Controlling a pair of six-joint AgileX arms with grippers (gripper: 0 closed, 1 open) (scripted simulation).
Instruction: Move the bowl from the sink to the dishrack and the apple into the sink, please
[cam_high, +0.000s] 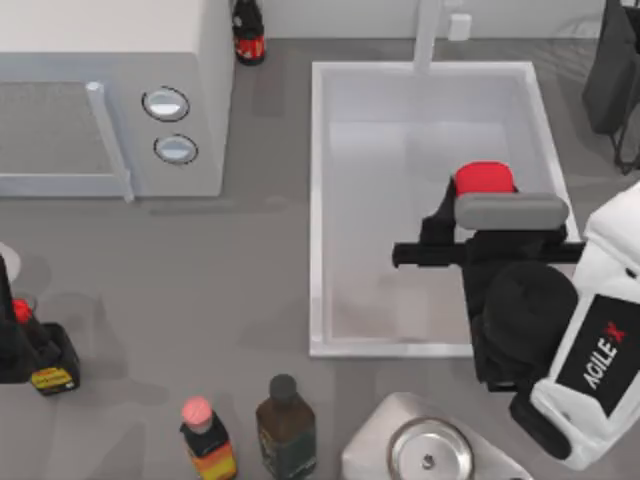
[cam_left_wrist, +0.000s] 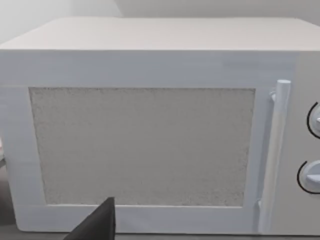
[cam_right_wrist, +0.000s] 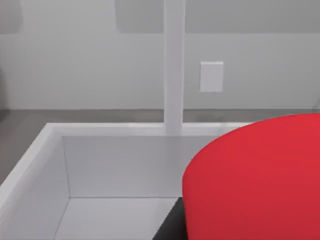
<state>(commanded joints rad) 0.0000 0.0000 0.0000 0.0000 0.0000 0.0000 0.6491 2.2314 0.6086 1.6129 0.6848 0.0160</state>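
- One arm at work: right gripper (cam_high: 478, 205) above the sink (cam_high: 322, 210), toward its 3 o'clock side; grip state cannot tell.
- Apple (cam_high: 485, 178) at the gripper tip, over the basin.
- Left arm parked at 9 o'clock, facing the microwave (cam_high: 110, 90).

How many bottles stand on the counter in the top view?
4: one beside the microwave's far corner, one at the left edge, and two side by side at the near edge. Others may be hidden.
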